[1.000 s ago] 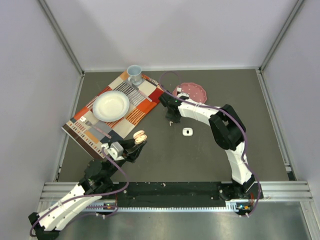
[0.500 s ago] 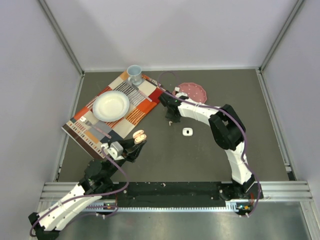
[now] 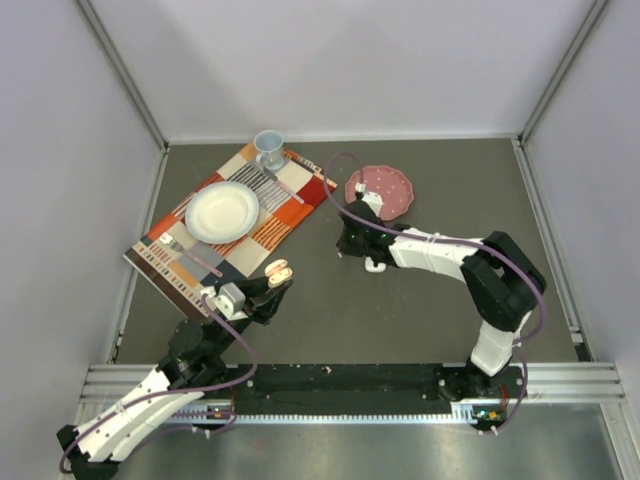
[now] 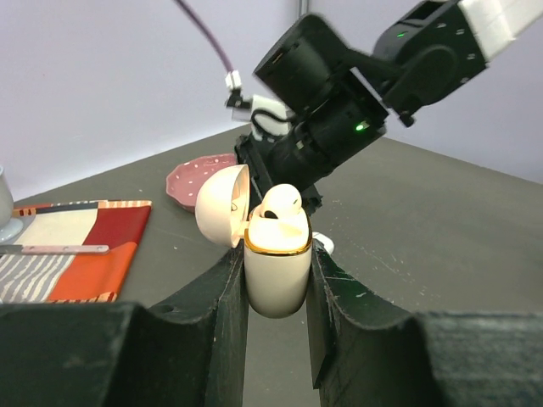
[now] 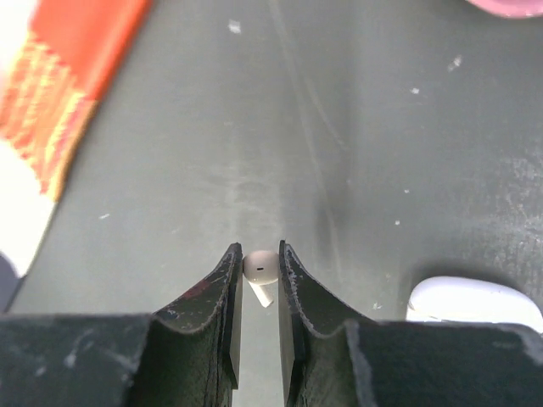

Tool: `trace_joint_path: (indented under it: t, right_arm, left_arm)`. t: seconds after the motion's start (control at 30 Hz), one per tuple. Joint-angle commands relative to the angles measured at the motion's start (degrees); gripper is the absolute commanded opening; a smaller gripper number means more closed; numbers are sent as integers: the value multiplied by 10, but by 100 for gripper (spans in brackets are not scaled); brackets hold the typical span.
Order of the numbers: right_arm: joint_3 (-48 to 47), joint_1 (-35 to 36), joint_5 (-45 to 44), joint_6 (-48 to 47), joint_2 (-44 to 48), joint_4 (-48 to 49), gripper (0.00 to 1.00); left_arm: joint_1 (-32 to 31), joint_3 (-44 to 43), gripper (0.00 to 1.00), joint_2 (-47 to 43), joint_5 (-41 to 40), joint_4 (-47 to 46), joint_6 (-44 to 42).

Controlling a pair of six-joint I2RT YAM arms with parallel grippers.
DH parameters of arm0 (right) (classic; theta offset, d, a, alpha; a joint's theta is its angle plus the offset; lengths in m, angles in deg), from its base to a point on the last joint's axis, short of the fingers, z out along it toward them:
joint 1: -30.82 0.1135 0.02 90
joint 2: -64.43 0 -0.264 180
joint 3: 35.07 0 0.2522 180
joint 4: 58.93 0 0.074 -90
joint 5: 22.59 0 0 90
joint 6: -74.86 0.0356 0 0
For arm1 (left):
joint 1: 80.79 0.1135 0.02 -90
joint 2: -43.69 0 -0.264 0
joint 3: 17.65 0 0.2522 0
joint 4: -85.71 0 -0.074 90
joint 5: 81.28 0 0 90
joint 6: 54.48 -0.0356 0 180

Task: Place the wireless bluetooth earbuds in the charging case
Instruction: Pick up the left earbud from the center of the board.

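Your left gripper (image 4: 277,259) is clamped on the open charging case (image 4: 276,284), with one earbud (image 4: 280,203) seated in it, above the near left part of the table (image 3: 420,330). Your right gripper (image 5: 258,254) pinches a second earbud (image 5: 259,270) near the table's middle.

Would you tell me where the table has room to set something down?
Bare table: the far right corner, between the pink plate and the right rail; and the near middle, between the arms. Crowded: mid-table, where the right hand pinches an earbud beside the white case, near the left hand's open charging case.
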Motion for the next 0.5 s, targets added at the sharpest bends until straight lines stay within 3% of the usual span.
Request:
trace_joint_path:
  t: [0.0, 0.23, 0.47]
  right_arm:
    - [51, 31, -13, -69, 115, 162, 0]
    - [172, 102, -113, -154, 274, 298, 0]
    - [258, 139, -129, -170, 402, 428, 0]
  left_arm:
    - [1, 2, 0, -87, -4, -50, 14]
    - [1, 6, 0, -52, -2, -93, 22]
    - [1, 15, 0, -5, 12, -162, 36]
